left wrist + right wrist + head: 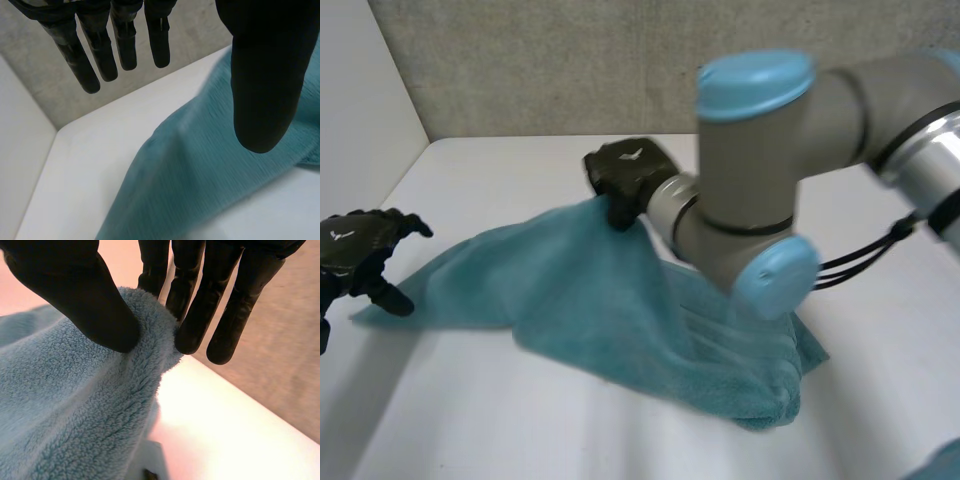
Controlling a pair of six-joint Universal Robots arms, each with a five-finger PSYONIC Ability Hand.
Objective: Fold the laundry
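step: seemingly first fold | right robot hand [625,172] pinches towel [582,285] edge aloft | left robot hand [355,250] released, empty | next: carry edge across, lay flat

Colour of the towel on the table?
The towel is plain teal, no pattern; clearest in the right wrist view.

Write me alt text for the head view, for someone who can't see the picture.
The robot's right hand pinches a raised edge of a teal towel, the rest of which slopes down and bunches on the white table. The left hand is open near the towel's left end, holding nothing.
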